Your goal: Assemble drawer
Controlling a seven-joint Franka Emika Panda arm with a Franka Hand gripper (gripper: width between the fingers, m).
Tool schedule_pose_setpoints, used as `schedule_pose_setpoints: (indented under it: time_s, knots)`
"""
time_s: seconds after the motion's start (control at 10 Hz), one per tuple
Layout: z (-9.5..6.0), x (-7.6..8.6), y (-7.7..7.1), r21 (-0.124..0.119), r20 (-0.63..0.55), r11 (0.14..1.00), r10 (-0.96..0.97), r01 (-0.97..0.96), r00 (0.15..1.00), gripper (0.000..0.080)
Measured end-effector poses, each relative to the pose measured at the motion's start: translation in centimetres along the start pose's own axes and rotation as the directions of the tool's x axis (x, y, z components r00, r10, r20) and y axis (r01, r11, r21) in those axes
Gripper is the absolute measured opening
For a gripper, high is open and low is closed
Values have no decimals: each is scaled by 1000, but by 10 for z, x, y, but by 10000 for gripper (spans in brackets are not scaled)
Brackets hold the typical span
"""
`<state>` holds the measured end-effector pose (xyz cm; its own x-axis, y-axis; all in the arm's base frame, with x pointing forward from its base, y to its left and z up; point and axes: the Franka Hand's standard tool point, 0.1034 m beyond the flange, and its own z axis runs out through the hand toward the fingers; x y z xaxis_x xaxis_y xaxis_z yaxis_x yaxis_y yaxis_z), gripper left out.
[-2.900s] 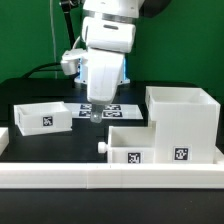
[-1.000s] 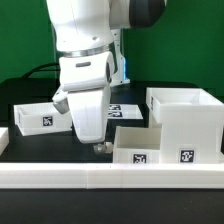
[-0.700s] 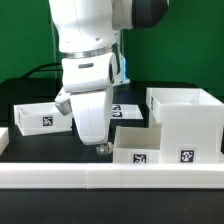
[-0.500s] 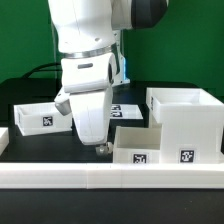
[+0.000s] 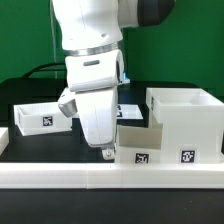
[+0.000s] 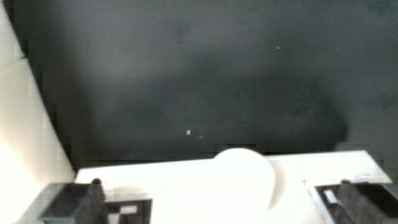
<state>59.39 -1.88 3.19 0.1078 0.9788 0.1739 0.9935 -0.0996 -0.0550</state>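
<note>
One tray (image 5: 140, 146) sits right at the hand (image 5: 108, 153), its rounded knob (image 6: 244, 170) between the spread fingers (image 6: 80, 205), which stand clear of it, released; the tall case (image 5: 185, 115) stands just beyond that tray; a second tray (image 5: 40, 116) lies on the table (image 5: 35, 146) at the hand's other side, well apart

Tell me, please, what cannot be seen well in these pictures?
- Exterior view: the arm hides most of the marker board and one end of the far tray.
- Exterior view: the case hides its inside with its own walls.
- Wrist view: the picture's edge cuts off the end effector and the near tray.
</note>
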Motion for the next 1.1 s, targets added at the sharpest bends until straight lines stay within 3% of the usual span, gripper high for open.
schedule_pose_setpoints:
  time_s: [0.6,0.8,1.1]
  knots:
    - [1,-2,-1,-4,23,1000,-2,3,1000,649]
    - [1,-3,5,-24,18,997,-72,72,997,649]
    - [5,5,8,-31,53,999,-17,18,998,649]
